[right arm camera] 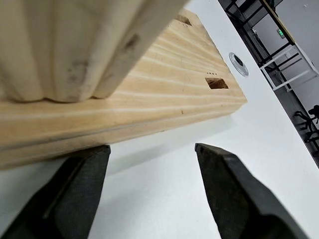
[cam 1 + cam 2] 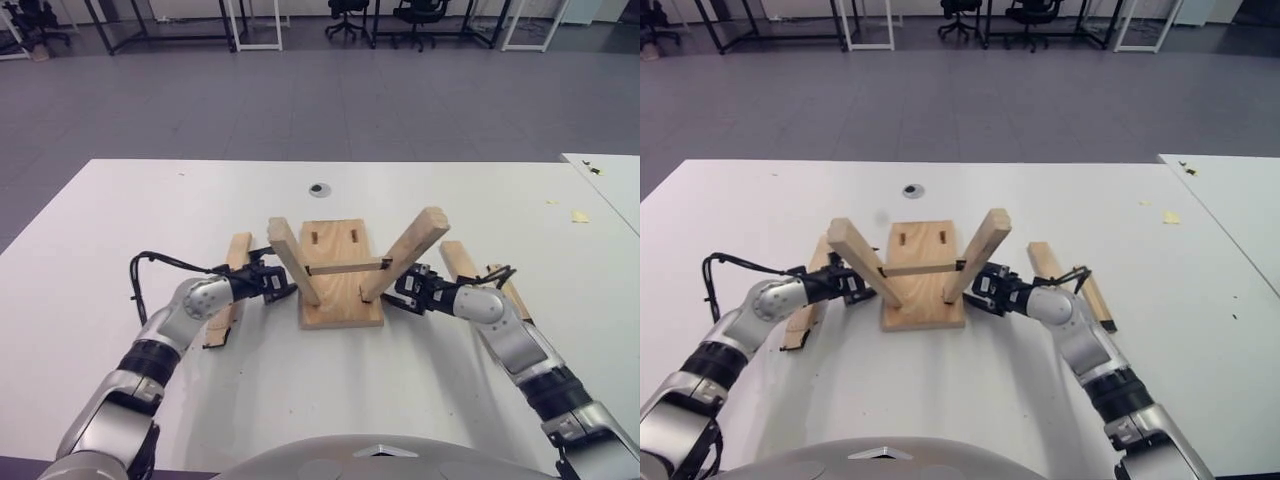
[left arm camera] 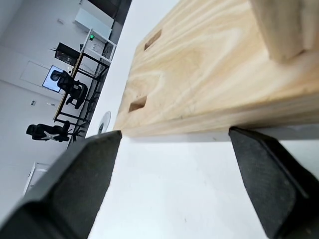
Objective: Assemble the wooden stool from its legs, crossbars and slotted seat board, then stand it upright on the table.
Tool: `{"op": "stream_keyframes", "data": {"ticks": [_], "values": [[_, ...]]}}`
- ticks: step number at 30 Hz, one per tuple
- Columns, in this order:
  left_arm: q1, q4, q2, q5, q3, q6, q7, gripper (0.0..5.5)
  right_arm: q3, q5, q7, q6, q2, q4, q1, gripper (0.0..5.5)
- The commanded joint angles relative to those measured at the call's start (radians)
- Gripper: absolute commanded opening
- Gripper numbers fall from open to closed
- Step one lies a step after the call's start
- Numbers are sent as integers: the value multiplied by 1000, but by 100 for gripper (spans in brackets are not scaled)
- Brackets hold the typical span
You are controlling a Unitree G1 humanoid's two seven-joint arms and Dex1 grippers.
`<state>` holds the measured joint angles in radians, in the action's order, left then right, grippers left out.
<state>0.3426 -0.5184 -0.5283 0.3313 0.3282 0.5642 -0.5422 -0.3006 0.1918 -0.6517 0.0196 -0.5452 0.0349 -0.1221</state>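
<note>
Wooden seat board (image 2: 340,298): flat at the centre of the worktop (image 2: 150,220); fitted legs (image 2: 292,258) and crossbar (image 2: 348,267) stand in the near slots, far slots (image 2: 313,238) empty.
Left tool (image 2: 272,283): open, just beside the board's left edge.
Right tool (image 2: 408,288): open, just beside the right edge.
Next: probably fetch the spare legs (image 2: 460,260) lying at either side and seat them in the far slots.

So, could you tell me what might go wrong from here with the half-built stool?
1. The fitted legs splay outward, tied only by a thin crossbar. A nudge from the left gripper or right gripper, both open beside them, might loosen them from the seat board.
2. The spare legs lie close by the arms and could get swept aside, while the far slots are unfilled.
</note>
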Motion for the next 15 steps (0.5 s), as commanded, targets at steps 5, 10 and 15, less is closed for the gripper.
{"op": "stream_keyframes", "data": {"ticks": [5,10,15], "values": [[-214,344,-73,-167,-206,-182,17,398,366,-111,301,459,209,-561,310,317],[-438,986,108,-659,-469,-615,246,398,713,-733,463,716,398,-944,201,379],[-362,1284,255,-844,-393,-798,463,398,741,-1372,867,685,296,-989,-24,476]]}}
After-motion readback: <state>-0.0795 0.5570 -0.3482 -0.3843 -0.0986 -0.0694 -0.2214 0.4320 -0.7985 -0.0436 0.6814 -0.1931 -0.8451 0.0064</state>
